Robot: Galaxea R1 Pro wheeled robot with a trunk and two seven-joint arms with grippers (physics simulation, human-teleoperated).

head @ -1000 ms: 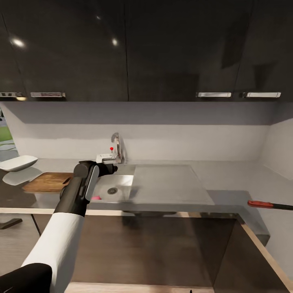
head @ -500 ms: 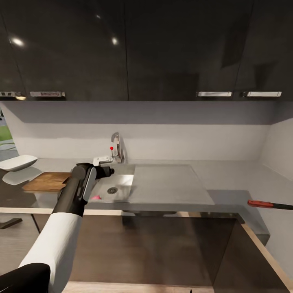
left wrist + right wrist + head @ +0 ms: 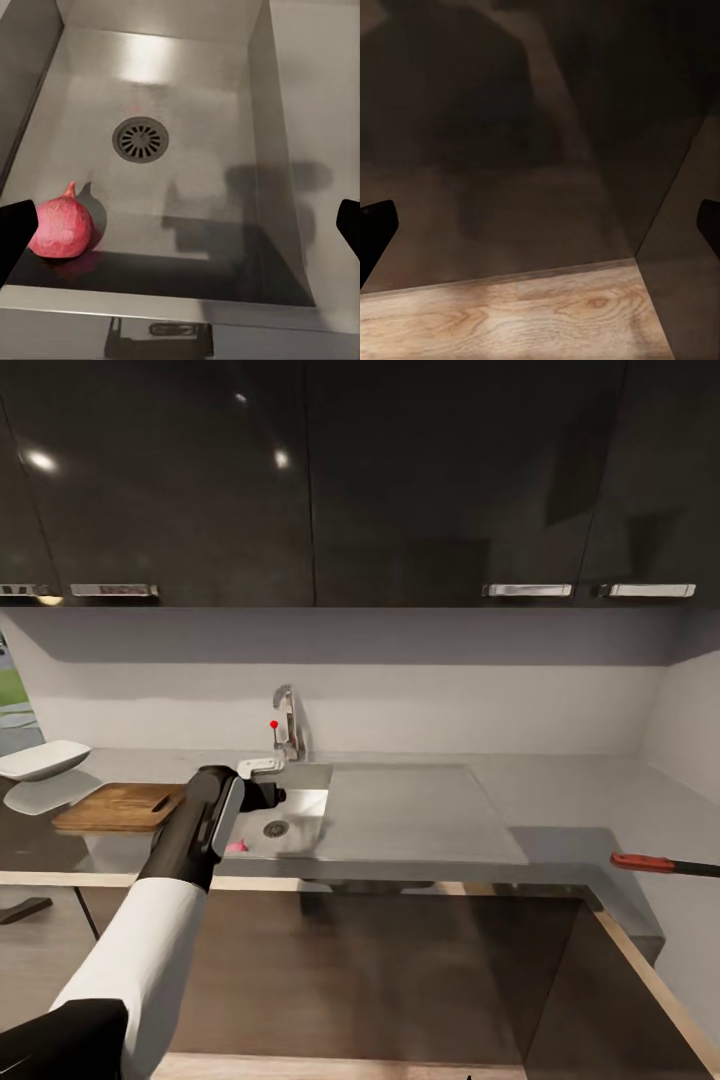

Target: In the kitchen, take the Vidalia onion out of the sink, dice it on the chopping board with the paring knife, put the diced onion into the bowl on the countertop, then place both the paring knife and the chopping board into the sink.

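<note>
The Vidalia onion (image 3: 61, 229), a round, firm, smooth-skinned and probably slippery bulb, sits at the lower left of the left wrist view on the sink (image 3: 187, 90) floor, best taken across its widest middle by the left gripper's (image 3: 180, 225) spread jaws.

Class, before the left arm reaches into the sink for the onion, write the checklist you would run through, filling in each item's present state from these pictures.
1. Left gripper open: ok, its tips sit wide apart.
2. Onion in sink, uncovered: ok.
3. Onion centred between the tips: not ok, it sits beside one fingertip.
4. Chopping board bare on the countertop: ok.
5. Paring knife lying on the countertop: ok, far right.
6. Bowl empty: cannot tell.
</note>
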